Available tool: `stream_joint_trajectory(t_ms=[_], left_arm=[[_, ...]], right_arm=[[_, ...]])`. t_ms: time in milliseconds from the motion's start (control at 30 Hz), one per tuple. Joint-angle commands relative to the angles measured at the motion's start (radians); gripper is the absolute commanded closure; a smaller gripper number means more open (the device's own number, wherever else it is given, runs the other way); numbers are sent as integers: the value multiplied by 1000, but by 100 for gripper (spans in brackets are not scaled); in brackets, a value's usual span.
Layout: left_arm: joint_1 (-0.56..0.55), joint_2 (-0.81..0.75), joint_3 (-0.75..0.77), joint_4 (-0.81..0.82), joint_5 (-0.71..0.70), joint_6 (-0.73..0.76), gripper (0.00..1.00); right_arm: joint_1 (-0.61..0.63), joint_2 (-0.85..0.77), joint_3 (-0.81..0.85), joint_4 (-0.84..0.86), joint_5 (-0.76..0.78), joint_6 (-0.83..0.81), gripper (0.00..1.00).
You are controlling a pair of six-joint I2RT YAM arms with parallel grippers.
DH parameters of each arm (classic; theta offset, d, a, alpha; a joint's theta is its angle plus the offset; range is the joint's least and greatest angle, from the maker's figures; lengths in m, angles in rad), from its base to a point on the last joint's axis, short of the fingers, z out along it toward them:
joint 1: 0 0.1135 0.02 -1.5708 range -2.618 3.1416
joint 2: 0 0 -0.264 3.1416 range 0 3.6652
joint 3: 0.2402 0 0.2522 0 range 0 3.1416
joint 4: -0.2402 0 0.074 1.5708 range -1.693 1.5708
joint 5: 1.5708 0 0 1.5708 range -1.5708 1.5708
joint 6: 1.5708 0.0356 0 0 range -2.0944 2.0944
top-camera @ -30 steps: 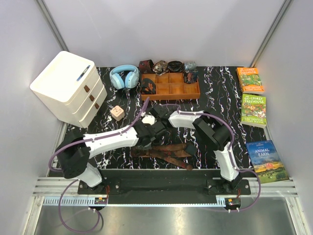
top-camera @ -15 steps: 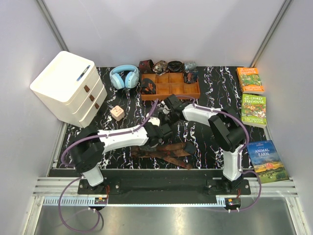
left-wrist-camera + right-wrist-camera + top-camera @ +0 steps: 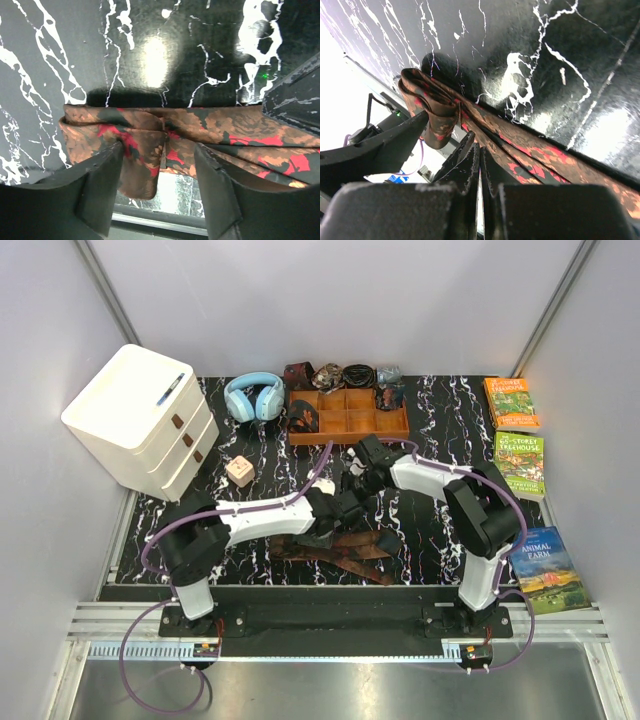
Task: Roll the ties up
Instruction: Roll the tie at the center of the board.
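A dark brown tie (image 3: 225,125) with a reddish pattern stretches over the black marbled desk (image 3: 60,40), one end doubled into a loose loop between the spread fingers of the left pincer (image 3: 157,155). The right pincer (image 3: 480,150) is pressed together and pinches none of the band beside that loop. With nothing squeezing the loop, the soft fabric may spring open, or a right-hand tug could drag it undone.

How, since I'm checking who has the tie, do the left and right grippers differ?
The left gripper stands open, its fingers straddling the folded end of the tie; the right gripper is shut, tips against the strip, and pinches no fabric. The left meets the fold, the right the flat length. Both hover low over the marbled table.
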Motion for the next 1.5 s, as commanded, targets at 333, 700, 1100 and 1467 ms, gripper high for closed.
stream_joint_trajectory(t_ms=[333, 700, 1100, 1467], left_arm=[[75, -341, 22, -28, 55, 71, 31], [340, -755, -340, 109, 206, 145, 28], [452, -824, -510, 255, 355, 174, 29], [460, -812, -541, 320, 385, 165, 32]], right_arm=[[5, -106, 16, -44, 26, 2, 95], [226, -26, 184, -44, 80, 92, 94], [296, 69, 210, -37, 93, 109, 95], [293, 137, 181, -34, 138, 72, 96]])
